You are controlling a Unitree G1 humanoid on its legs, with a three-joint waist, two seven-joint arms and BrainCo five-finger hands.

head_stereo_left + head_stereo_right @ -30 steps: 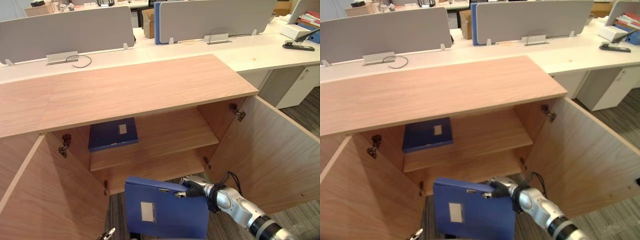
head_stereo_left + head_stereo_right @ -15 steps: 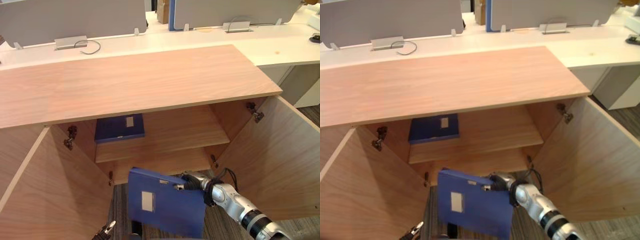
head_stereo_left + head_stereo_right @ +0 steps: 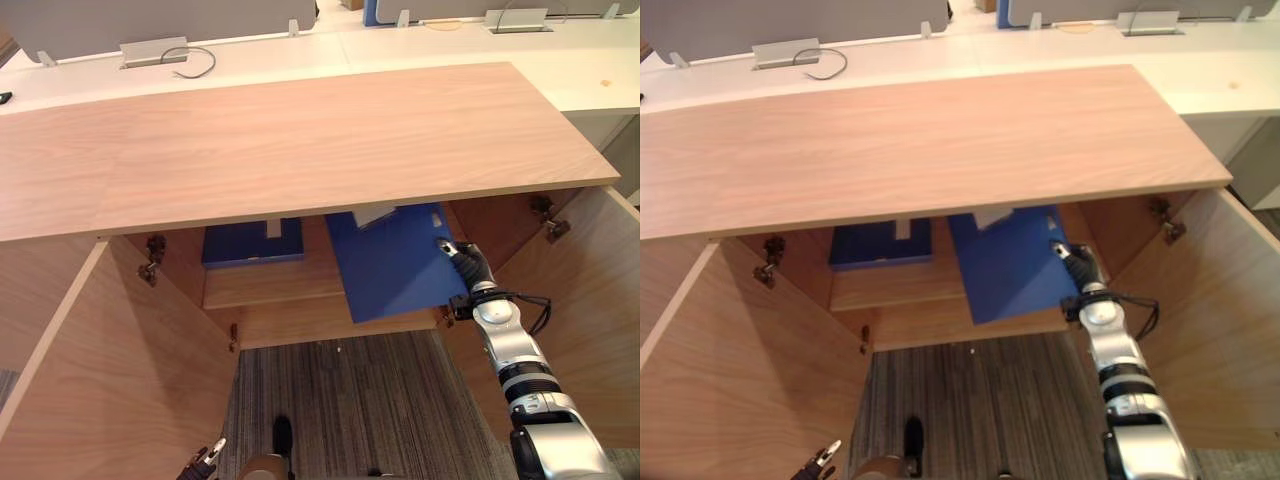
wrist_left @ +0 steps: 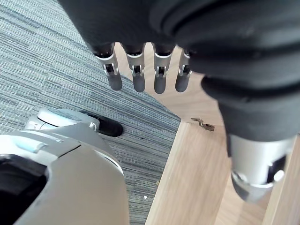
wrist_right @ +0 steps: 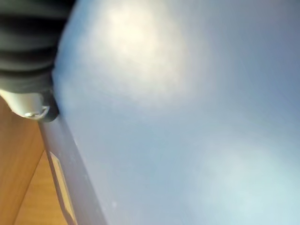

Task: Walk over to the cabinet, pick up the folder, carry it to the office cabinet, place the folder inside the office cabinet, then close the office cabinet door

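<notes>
While both doors stood open: office cabinet point(image 3: 300, 140) waited, folder point(image 3: 395, 265) partly under its top, tilted over the shelf point(image 3: 270, 288).
Right hand point(image 3: 468, 265): clamped on the folder's edge, just inside the cabinet's right side.
Left hand point(image 4: 140, 75): relaxed, empty, low by the cabinet's left door point(image 3: 90, 370).
Neighbour: second blue folder point(image 3: 250, 245) flat at the cabinet's left.
Done, I'd judge: pickup, carry.
Left: set down, release, close up.
</notes>
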